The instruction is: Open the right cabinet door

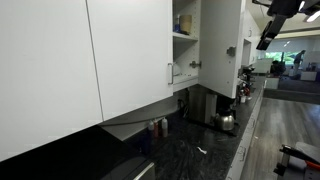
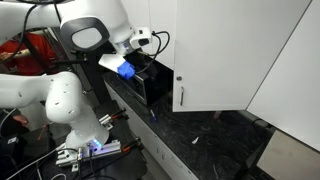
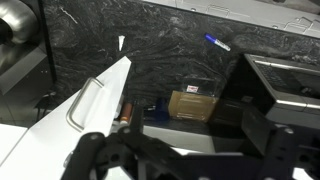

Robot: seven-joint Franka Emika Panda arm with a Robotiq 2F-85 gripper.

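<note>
Dark stone table [image 3: 170,45] sits well below the claw. The right cabinet door [image 3: 115,90] looks already swung out, just beneath the claw, its bar handle [image 3: 85,105] untouched. The claw [image 3: 185,150] is spread wide, pinching nothing. Opening seems done, with only backing off left.

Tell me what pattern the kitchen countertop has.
The countertop is black with thin pale marbled veins; the wrist view shows it best.

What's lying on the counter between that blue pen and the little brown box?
A small item with a red-and-white label. The wrist view shows it on the dark marbled stone countertop between the blue pen and the small brown box.
</note>
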